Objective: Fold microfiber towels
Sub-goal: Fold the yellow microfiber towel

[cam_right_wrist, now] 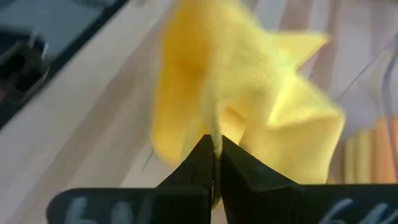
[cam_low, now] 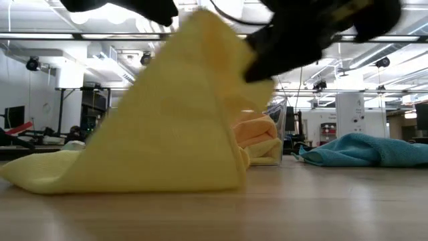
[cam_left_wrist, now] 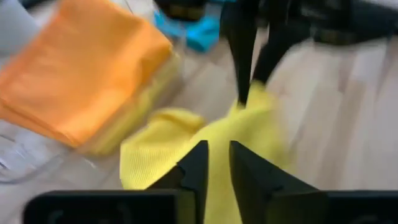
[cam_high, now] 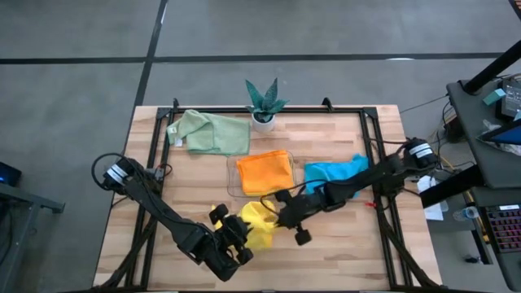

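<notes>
Near the worktop's front edge, the yellow towel [cam_low: 167, 127] rises in a peak — we see the right gripper [cam_right_wrist: 214, 163] pinched shut on its edge, while the left gripper [cam_left_wrist: 217, 163], fingers slightly parted, straddles the cloth just beside it.

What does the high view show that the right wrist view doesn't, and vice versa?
High view only: the whole layout, with the pale green towel near the potted plant, the teal-blue towel, the orange towel on the clear tray, and the left gripper at the yellow towel's left side.
Right wrist view only: the right gripper shut on a pinched fold of the yellow towel, its fingers together around the cloth.
Both: the yellow towel bunched and raised off the wooden table, with the right gripper on it.
</notes>
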### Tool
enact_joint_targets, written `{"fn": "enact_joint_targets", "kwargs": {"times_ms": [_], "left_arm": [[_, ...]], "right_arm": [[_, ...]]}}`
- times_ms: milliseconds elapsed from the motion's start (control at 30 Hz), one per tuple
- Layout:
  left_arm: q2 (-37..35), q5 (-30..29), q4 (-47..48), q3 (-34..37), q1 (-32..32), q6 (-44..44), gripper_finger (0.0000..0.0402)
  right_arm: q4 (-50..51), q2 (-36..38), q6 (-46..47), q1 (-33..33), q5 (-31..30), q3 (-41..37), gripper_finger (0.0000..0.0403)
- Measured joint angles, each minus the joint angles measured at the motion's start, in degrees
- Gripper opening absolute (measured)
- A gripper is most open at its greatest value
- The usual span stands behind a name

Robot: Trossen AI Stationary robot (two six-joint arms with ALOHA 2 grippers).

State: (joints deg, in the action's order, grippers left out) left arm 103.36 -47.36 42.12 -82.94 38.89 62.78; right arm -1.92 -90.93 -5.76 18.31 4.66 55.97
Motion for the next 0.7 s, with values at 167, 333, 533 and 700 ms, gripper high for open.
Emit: {"fn": "enact_joint_targets", "kwargs": {"times_ms": [167, 333, 533, 700], "left_arm": [[0.5, 5.71, -0.13, 0.09, 0.0, -2.0, 0.01], [0.61, 5.88, -0.3, 2.3, -0.05, -3.34, 0.0122], [0.65, 6.05, -2.76, 7.27, -0.81, -0.33, 0.0123], [0.67, 6.13, -10.42, 12.85, -1.65, -0.59, 0.0123]], "right_arm": [[13.95, 1.99, -1.17, 2.8, -0.03, 1.32, 0.0008], [21.59, 2.18, 0.05, 5.16, -1.16, 0.8, 0.0008], [25.42, 1.65, 2.35, 7.42, -3.58, -0.23, 0.0008], [25.75, 1.64, 4.6, 8.09, -3.34, -1.03, 0.0008]]}}
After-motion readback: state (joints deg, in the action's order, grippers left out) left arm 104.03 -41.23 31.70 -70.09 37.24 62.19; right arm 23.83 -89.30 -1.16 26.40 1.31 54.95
